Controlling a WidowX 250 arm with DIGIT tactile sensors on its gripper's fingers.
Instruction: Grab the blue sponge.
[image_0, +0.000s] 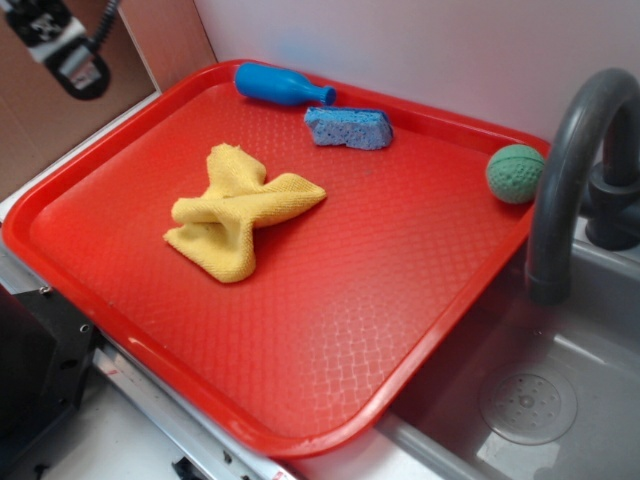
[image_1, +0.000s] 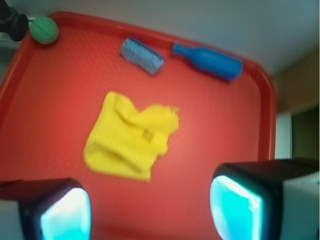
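The gripper (image_1: 150, 210) hangs spread and empty, and the blue sponge (image_1: 142, 55) lies slantwise at the frame's top, beyond the yellow cloth (image_1: 127, 136).

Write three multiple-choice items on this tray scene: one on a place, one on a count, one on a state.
1. The blue sponge lies:
A. on the yellow cloth
B. beside the blue bottle toy
C. in the sink

2. Blue things on the red tray:
A. one
B. two
C. three

3. The gripper is:
A. open, holding nothing
B. shut on the sponge
C. shut on the cloth

Answers: 1 B, they sit near each other at the tray's far edge. 2 B, sponge and bottle toy. 3 A, the wrist view shows its fingers apart with bare tray between.
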